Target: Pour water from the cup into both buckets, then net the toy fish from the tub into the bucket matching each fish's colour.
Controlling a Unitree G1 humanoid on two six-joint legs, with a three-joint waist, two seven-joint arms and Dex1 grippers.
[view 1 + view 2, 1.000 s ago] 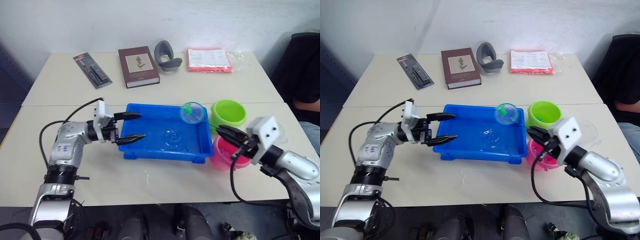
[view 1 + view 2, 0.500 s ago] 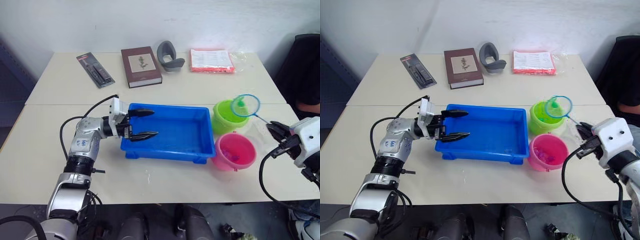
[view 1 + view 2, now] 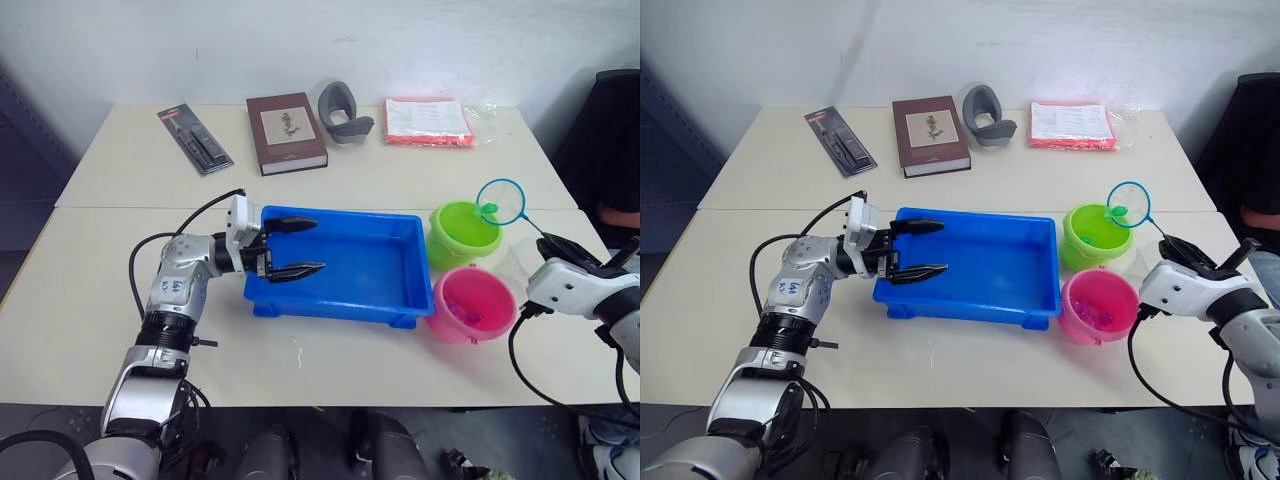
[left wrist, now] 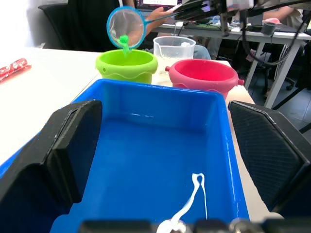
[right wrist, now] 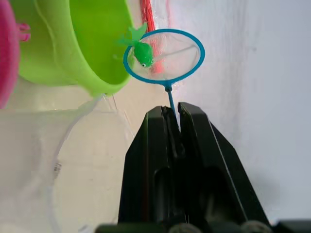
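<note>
- A green toy fish (image 5: pixel 142 51) sits in the blue-rimmed net (image 3: pixel 501 201), which hangs over the far right edge of the lime green bucket (image 3: pixel 463 232).
- The right tool (image 5: pixel 174 127) pinches the net's handle.
- The pink bucket (image 3: pixel 470 303) stands at 6 o'clock of the green one; the clear cup (image 4: pixel 174 48) is just beside both.
- The blue tub (image 3: pixel 345 265) lies at their 9 o'clock, with the left tool (image 3: pixel 301 247) spread over its left end.
</note>
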